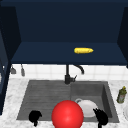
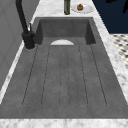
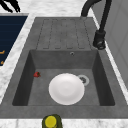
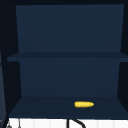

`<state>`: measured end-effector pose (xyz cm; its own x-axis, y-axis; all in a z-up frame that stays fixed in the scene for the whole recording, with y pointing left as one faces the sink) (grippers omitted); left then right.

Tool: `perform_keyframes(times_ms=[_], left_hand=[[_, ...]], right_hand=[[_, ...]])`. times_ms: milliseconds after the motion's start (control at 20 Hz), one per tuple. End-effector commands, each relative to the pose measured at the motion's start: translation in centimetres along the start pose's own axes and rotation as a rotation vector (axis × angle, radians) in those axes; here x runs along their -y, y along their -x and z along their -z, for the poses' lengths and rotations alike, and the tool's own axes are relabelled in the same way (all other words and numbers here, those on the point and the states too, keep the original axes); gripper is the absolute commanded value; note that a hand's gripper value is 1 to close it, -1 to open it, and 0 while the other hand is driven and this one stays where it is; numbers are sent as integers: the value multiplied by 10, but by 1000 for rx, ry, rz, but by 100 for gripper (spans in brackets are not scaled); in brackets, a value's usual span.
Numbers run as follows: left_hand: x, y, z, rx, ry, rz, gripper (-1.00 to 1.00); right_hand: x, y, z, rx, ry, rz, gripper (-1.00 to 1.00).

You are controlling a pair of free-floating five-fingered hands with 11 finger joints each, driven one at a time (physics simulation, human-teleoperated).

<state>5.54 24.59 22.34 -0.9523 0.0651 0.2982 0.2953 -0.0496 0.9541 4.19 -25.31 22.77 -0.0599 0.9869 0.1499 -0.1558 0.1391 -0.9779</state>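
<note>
Two black hands hover in front of the sink [image 1: 37, 92], one at each side of a big red ball [image 1: 67, 114]. Left of the ball, the left hand [image 1: 35, 116] hangs short of the sink's front rim beside the ribbed draining board, its fingers curled in with nothing between them. Right of the ball, the right hand [image 1: 101, 116] floats in front of the counter, short of the sink's basin and away from a white plate [image 1: 86, 107]; its fingers look loosely spread and hold nothing. The ball sits between the hands at the sink's front, touching neither of them and covering part of the plate in the front view. The plate lies flat on the basin floor, next to the drain, as the right side view shows. A black faucet [image 1: 67, 75] rises behind the sink at its middle. On the marble tabletop [image 1: 13, 100] right of the sink stands a green bottle [image 1: 121, 95]. Above the sink, a dark blue wall cabinet [image 4: 67, 32] stands open, and a yellow ear of corn [image 4: 84, 104] lies on its lowest shelf, right of the faucet.
</note>
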Motion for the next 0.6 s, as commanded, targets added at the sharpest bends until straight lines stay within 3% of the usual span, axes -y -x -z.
perform_keyframes(times_ms=[0,550], left_hand=[[0,0,0,0,0,0,0],[0,0,0,0,0,0,0]], right_hand=[[0,0,0,0,0,0,-100],[4,0,8,1,-1,2,-100]])
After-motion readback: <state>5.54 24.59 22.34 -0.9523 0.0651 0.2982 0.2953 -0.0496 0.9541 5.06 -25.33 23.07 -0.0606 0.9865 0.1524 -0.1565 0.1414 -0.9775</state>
